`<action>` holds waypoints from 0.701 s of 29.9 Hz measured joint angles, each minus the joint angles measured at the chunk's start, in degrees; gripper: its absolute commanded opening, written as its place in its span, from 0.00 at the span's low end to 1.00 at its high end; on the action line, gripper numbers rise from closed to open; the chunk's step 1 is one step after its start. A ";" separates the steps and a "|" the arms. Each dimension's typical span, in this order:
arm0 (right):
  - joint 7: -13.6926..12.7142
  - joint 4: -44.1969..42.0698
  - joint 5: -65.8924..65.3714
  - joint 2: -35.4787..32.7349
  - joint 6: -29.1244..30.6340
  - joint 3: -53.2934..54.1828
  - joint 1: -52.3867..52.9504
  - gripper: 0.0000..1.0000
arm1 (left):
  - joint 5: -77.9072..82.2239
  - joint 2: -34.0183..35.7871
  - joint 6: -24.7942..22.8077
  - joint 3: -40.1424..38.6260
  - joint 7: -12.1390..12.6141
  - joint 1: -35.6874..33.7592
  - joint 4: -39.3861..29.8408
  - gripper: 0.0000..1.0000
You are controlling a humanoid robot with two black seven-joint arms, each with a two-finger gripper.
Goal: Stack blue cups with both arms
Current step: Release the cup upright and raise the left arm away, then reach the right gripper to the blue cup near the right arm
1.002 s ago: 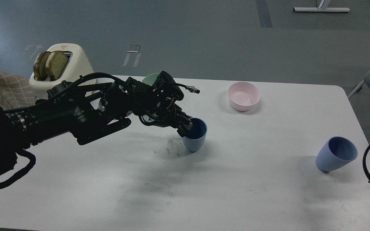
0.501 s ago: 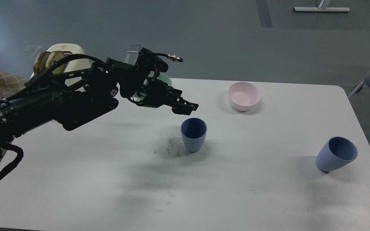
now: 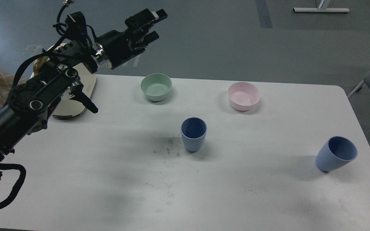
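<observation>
Upright at table centre, mouth up: matte light-blue plastic tumbler (image 3: 193, 134). At four o'clock, near the edge, its twin (image 3: 335, 154), also upright, mouth up. Raised at eleven o'clock, black left gripper (image 3: 154, 25), fingers spread, empty.

My left arm (image 3: 40, 96) enters from the lower-left edge and climbs diagonally up and to the right, elbow bent, forearm raised high. Silver wrist ring (image 3: 99, 57) shows just behind the hand section. Black cables (image 3: 72, 22) loop above the wrist. Left end effector (image 3: 156, 24) is at the arm's far top end, pointing up-right, its two fingers (image 3: 158, 14) spread with a visible gap between them, holding nothing. Right arm is out of view.
</observation>
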 measured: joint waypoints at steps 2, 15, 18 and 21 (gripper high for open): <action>3.89 1.88 -7.54 -1.37 0.00 -0.50 -2.20 0.99 | -4.86 0.34 0.00 -5.01 0.12 3.19 0.01 0.98; 7.74 10.29 -41.40 -1.96 -0.01 -7.05 -7.48 0.92 | -35.81 2.58 2.51 -17.55 0.12 11.09 0.11 0.98; 7.71 10.32 -44.36 -1.99 -0.03 -10.09 -9.13 0.91 | -36.63 2.59 3.32 -17.61 0.09 11.15 0.12 0.98; 7.66 10.19 -47.04 -2.11 -0.04 -12.62 -11.40 0.91 | -36.75 2.51 3.65 -17.67 0.20 11.09 0.12 0.98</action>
